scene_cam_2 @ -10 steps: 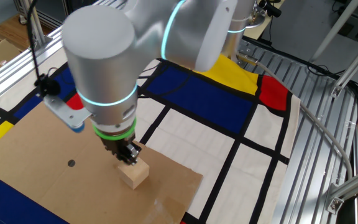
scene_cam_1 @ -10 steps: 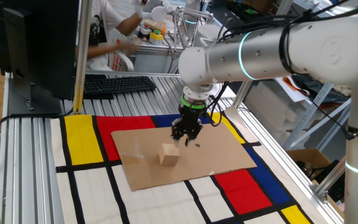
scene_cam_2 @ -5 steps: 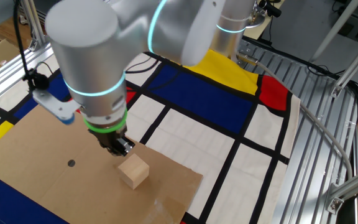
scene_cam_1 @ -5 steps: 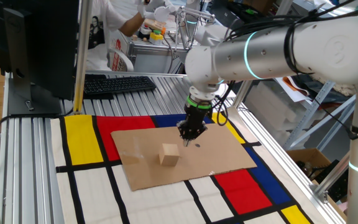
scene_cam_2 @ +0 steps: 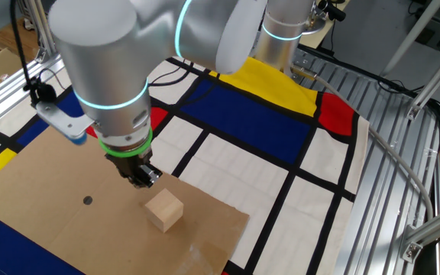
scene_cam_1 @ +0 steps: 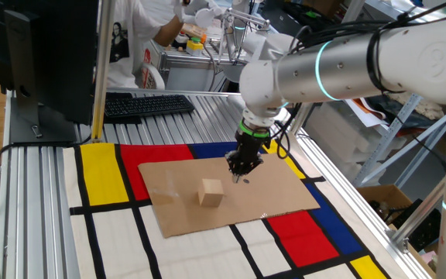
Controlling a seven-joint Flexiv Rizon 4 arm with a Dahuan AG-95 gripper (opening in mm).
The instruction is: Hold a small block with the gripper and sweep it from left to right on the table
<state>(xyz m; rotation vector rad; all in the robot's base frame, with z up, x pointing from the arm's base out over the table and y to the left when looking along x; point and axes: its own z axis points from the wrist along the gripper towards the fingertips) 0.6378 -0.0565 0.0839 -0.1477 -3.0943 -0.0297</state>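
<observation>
The small block [scene_cam_1: 211, 193], a light tan wooden cube, sits on the brown cardboard sheet [scene_cam_1: 285, 194] of the table; it also shows in the other fixed view [scene_cam_2: 164, 210]. The gripper [scene_cam_1: 239, 171], black with a green ring, hangs well above the cardboard to the right of the block and a little behind it, apart from it. In the other fixed view the gripper [scene_cam_2: 140, 177] is up and left of the block, over the cardboard [scene_cam_2: 44, 221]. Its fingers are closed and hold nothing.
The coloured mat [scene_cam_1: 103, 174] lies under the cardboard. A black keyboard [scene_cam_1: 142, 105] and a monitor [scene_cam_1: 41, 54] stand at the back left, where a person [scene_cam_1: 142, 39] works. A small dark mark [scene_cam_2: 87, 201] is on the cardboard. Aluminium slats [scene_cam_2: 388, 153] border the mat.
The gripper has moved away from the block, to the right in one fixed view and left in the other, staying level. The block has not moved.
</observation>
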